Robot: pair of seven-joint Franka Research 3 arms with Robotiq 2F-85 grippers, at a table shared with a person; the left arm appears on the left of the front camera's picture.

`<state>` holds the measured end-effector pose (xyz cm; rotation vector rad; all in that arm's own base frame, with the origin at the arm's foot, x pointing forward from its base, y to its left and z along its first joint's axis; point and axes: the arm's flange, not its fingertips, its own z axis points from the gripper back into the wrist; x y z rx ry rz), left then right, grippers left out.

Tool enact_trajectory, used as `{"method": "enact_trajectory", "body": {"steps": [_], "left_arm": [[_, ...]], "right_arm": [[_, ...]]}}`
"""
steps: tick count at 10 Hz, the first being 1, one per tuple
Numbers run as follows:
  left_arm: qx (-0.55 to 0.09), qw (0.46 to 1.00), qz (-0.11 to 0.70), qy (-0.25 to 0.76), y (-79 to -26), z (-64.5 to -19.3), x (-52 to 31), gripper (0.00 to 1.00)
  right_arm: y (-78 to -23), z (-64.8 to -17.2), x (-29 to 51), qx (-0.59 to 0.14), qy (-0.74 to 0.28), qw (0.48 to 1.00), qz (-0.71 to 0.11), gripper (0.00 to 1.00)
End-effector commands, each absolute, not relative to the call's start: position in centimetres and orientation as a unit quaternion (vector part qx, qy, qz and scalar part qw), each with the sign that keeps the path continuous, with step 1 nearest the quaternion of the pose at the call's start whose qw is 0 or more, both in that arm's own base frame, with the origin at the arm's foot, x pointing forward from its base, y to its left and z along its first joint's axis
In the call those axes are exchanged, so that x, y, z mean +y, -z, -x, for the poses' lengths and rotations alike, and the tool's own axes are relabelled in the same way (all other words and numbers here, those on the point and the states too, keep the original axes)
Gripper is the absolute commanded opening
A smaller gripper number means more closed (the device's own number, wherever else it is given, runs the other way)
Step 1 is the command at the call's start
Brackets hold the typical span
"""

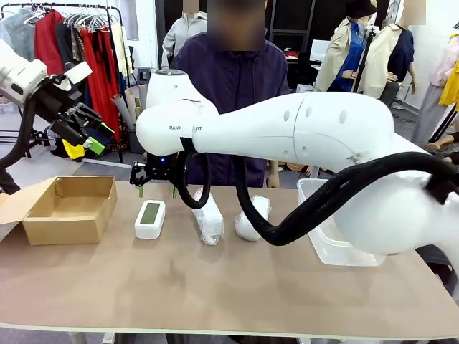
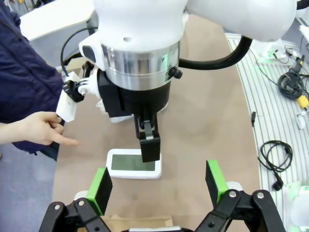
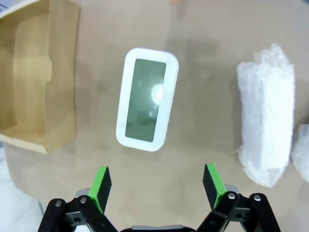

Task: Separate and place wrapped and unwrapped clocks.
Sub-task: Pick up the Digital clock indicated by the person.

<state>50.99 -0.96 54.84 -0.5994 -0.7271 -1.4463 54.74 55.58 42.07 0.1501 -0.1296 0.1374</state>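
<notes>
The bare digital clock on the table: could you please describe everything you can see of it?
The digital clock is a small white rounded rectangle, plastic by its look, with a blank grey-green screen that catches a glare. It lies flat, screen up, on the brown table, between the open cardboard box and a bubble-wrapped bundle, touching neither. The right claw hangs open above it, without contact.
</notes>
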Motion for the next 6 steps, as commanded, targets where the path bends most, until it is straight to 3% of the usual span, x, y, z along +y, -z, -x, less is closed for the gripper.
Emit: {"method": "enact_trajectory", "body": {"steps": [1, 6], "left_arm": [[-0.322, 0.649, 0.264, 0.636, -54.9, -50.9, -0.9, 1.0], [-0.322, 0.649, 0.264, 0.636, -54.9, -50.9, -0.9, 1.0]], "right_arm": [[-42.7, -57.2, 58.7, -0.077, -0.055, 0.994, -0.06, 1.0], [-39.7, -58.9, 61.1, -0.061, -0.049, 0.996, -0.042, 1.0]]}}
